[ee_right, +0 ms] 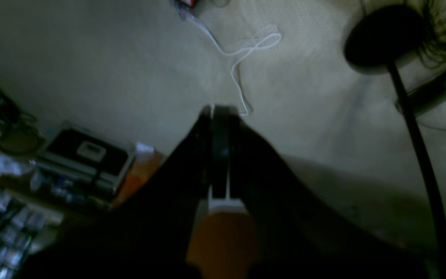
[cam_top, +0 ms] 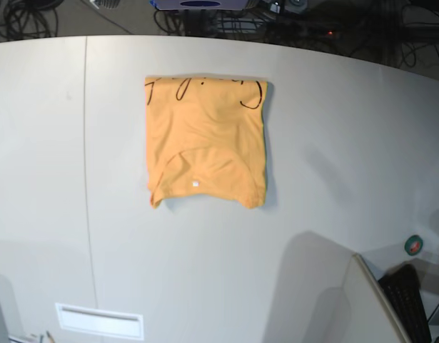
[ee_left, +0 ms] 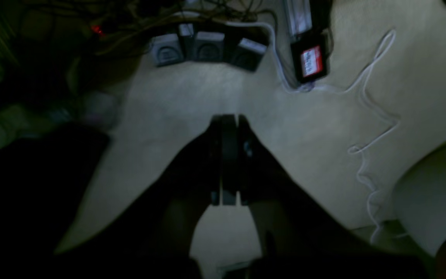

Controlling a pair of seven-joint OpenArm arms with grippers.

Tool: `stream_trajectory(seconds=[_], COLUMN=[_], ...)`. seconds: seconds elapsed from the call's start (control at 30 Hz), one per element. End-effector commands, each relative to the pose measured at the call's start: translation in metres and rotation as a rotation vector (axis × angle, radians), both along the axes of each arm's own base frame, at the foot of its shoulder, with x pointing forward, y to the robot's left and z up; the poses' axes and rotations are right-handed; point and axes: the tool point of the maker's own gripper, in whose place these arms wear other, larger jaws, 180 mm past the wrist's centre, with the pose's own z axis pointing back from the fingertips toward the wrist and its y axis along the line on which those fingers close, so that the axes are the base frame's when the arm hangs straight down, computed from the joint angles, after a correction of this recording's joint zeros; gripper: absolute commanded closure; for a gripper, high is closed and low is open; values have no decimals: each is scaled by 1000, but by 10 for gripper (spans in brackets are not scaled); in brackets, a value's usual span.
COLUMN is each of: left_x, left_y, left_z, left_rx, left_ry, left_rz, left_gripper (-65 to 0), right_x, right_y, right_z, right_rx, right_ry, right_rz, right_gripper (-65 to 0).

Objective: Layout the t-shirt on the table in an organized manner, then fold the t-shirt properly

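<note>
One folded t-shirt (cam_top: pixel 205 139) lies on the worktop (cam_top: pixel 333 143), both arms out of the overhead view.

Left fingers (ee_left: pixel 229 128) and right fingers (ee_right: pixel 220 116) are pressed together, gripping nothing, over carpet. The collar edge bulges at its corners; a careless further fold would likely trap those wrinkles or skew the stack.
</note>
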Motion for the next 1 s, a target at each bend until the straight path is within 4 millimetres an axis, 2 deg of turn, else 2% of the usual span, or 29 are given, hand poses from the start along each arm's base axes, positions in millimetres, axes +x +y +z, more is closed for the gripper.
stream_trajectory(seconds=[0.0,0.03,0.1,0.2,0.3,0.37,0.47,0.57,0.67,0.73,0.97], left_x=[0,-6,-4,15,29,31,45,52,55,54,49], left_y=[13,15,19,11,-1,-7,-9,-22,-26,-35,-55], left_z=[-3,-8,-13,-14,-16,-17,-19,-21,-22,-23,-25], left_rx=[14,19,24,-7,-51,-66,-65,-76,-82,-97,-139], left_ry=[-14,-10,-30,-91,-108,-111,-141,-163,-168,-165,-147], left_rz=[20,52,94,53,-52,-75,-50,12,12,8,-58], left_gripper=[0,0,0,0,0,0,0,0,0,0,0], right_x=[-11,-15,-11,1,12,11,13,19,19,20,44], right_y=[0,-1,-8,-20,-5,-2,6,3,-2,-4,-2], right_z=[-7,-20,-45,-67,-67,-67,-66,-66,-66,-66,-69], right_rx=[-3,-23,-75,-157,-137,-131,-130,-152,-181,-187,-175], right_ry=[16,7,-42,-179,-310,-320,-332,-344,-345,-347,-388], right_rz=[9,12,5,-37,-72,-97,-164,-241,-302,-316,-317], right_gripper=[0,0,0,0,0,0,0,0,0,0,0])
